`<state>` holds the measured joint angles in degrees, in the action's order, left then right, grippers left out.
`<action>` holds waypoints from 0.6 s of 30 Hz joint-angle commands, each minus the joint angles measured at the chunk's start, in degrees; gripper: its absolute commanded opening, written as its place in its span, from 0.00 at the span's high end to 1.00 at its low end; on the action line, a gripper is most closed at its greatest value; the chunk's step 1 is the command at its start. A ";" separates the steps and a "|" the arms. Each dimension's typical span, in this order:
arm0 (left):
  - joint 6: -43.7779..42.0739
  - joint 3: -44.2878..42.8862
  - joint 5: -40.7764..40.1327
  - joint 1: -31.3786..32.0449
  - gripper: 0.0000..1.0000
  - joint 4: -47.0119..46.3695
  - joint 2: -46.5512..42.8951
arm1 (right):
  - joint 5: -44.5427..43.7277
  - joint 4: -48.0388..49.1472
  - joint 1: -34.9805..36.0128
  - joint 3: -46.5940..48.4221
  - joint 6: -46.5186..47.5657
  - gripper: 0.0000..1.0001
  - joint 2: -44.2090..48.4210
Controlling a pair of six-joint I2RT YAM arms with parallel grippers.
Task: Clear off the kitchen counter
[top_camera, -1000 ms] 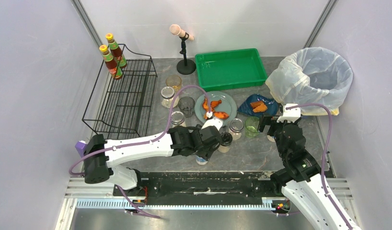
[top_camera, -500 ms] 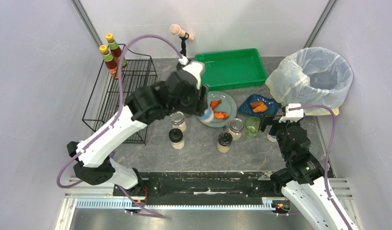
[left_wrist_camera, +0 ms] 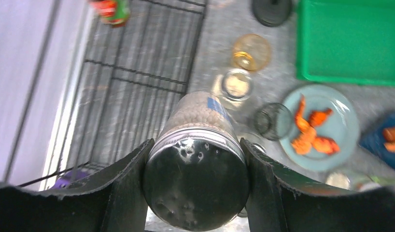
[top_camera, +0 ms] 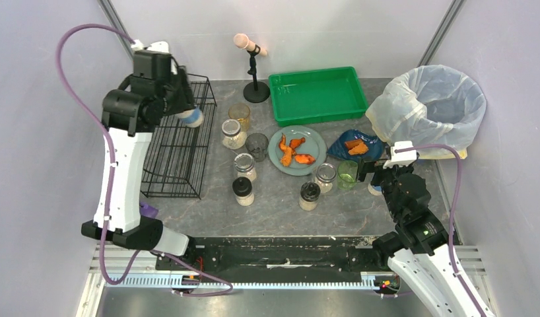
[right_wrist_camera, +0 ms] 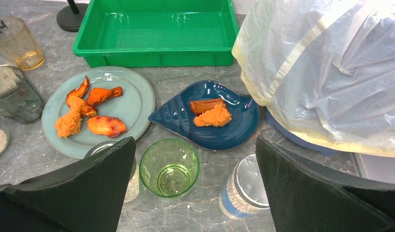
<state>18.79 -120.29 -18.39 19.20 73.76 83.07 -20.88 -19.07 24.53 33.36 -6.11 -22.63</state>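
Note:
The kitchen counter [top_camera: 274, 212] is dark grey stone with dishes and jars on it. My left gripper [top_camera: 178, 99] is raised over the black wire rack [top_camera: 175, 155] and shut on a jar [top_camera: 191, 118]. In the left wrist view that jar [left_wrist_camera: 198, 145] has a black lid, pale contents and a blue label, and sits between both fingers [left_wrist_camera: 125, 188] of the left gripper [left_wrist_camera: 195, 191]. My right gripper [top_camera: 378, 175] hangs open low at the right. In the right wrist view the right gripper [right_wrist_camera: 193, 150] has a green glass [right_wrist_camera: 169, 166] and a silver-lidded jar [right_wrist_camera: 247, 187] standing below it, neither touched.
A grey-green plate of chicken [top_camera: 313, 142], a blue dish [top_camera: 355, 146], several jars [top_camera: 245, 166] and three glasses [top_camera: 239, 113] stand mid-counter. A green tray [top_camera: 317, 94] and a stand [top_camera: 255, 86] are behind them. A bagged bin [top_camera: 432, 105] fills the right.
My left arm lifted the jar from the front of the counter, swung it left and back, and now holds it over the wire rack. The right arm barely moved.

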 commanded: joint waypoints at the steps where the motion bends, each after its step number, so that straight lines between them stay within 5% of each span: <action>1: -2.53 -1.65 -2.21 -9.99 0.65 -1.06 -2.40 | 2.66 1.97 0.29 2.33 1.31 0.02 -0.10; 12: 0.06 -2.62 -6.20 -27.45 0.65 -8.61 -0.58 | -0.42 3.80 6.27 1.49 4.77 0.02 0.31; 18: 1.13 -0.09 -4.52 -30.00 0.65 -8.51 2.78 | -2.63 5.57 7.01 -0.46 6.76 0.02 1.35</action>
<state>18.59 -120.33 -23.55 -10.07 70.57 84.25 -20.91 -17.15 31.09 33.36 -2.11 -22.35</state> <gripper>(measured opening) 0.666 0.979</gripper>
